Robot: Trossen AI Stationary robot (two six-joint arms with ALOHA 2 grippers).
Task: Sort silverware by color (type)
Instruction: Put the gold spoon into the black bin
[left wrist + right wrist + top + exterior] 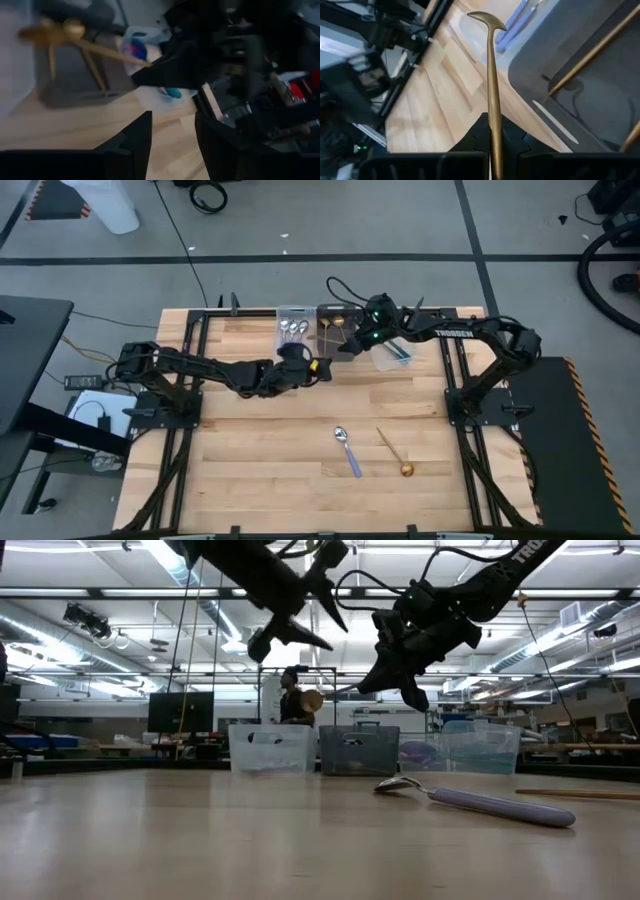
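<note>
Two loose spoons lying mid-table, blue-purple spoon (346,450) beside gold spoon (393,453), right gripper (492,131) pinching another gold spoon (492,85) above the dark bin (334,326) at the far edge, left gripper (322,367) hovering spread just before that bin.

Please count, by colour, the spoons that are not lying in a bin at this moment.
Gold: 2 (loose gold spoon on the table; held gold spoon in the right gripper)
Blue-purple: 1 (blue-purple spoon)
Silver: 0
Total: 3
</note>
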